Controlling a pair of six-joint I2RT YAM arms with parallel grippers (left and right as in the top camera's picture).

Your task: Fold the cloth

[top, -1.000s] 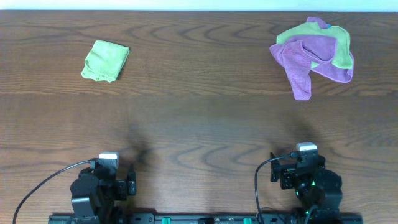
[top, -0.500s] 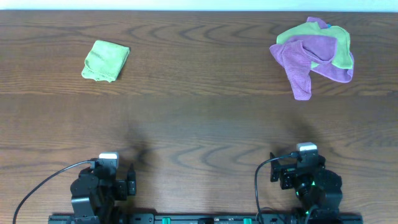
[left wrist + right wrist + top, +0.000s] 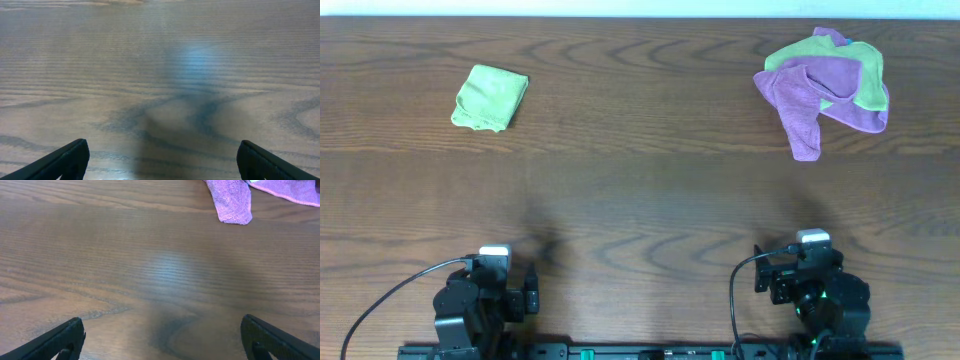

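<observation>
A crumpled heap of purple cloth (image 3: 812, 98) and green cloth (image 3: 868, 78) lies at the table's far right; its purple corner shows at the top of the right wrist view (image 3: 231, 200). A folded green cloth (image 3: 490, 97) lies at the far left. My left gripper (image 3: 510, 272) is open and empty at the front left edge, its fingers wide apart over bare wood (image 3: 161, 159). My right gripper (image 3: 800, 262) is open and empty at the front right edge (image 3: 162, 339), well short of the heap.
The brown wooden table (image 3: 640, 200) spans the whole view. Black cables curve from both wrists toward the front edge (image 3: 380, 300).
</observation>
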